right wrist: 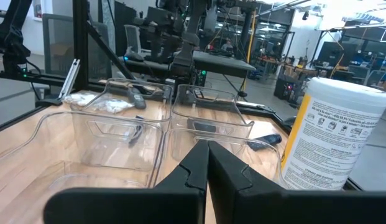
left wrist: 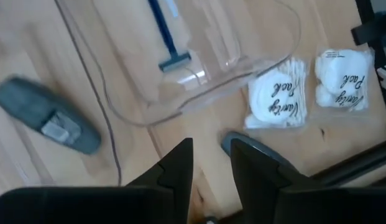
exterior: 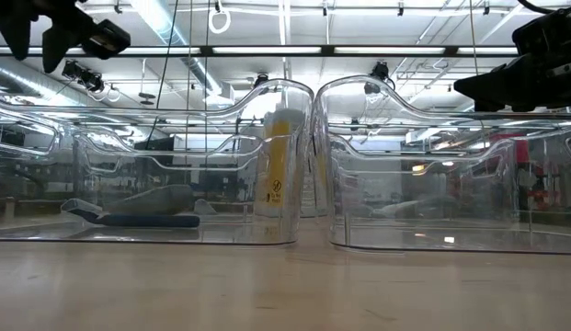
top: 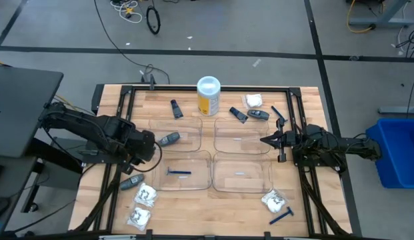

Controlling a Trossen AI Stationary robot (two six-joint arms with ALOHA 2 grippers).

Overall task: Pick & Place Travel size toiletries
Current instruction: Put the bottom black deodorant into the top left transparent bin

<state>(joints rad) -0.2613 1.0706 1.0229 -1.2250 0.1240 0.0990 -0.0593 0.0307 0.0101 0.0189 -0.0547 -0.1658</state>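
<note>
Both robot arms are black all over. The left arm (top: 87,130) looks chunky, made of thick rounded blocks joined one after another, with thin dark cables looping along its top. The right arm (top: 340,147) is the same dark colour, with bumpy joints and a wire running along it.

The left gripper (left wrist: 211,165) has two flat black fingers (left wrist: 177,165) with slanted, pointy tips and smooth, dull sides. They grow out of a wide black body.

The right gripper (right wrist: 208,158) also has two black fingers (right wrist: 196,163). They are shaped like wedges, and their edges catch a little light.
</note>
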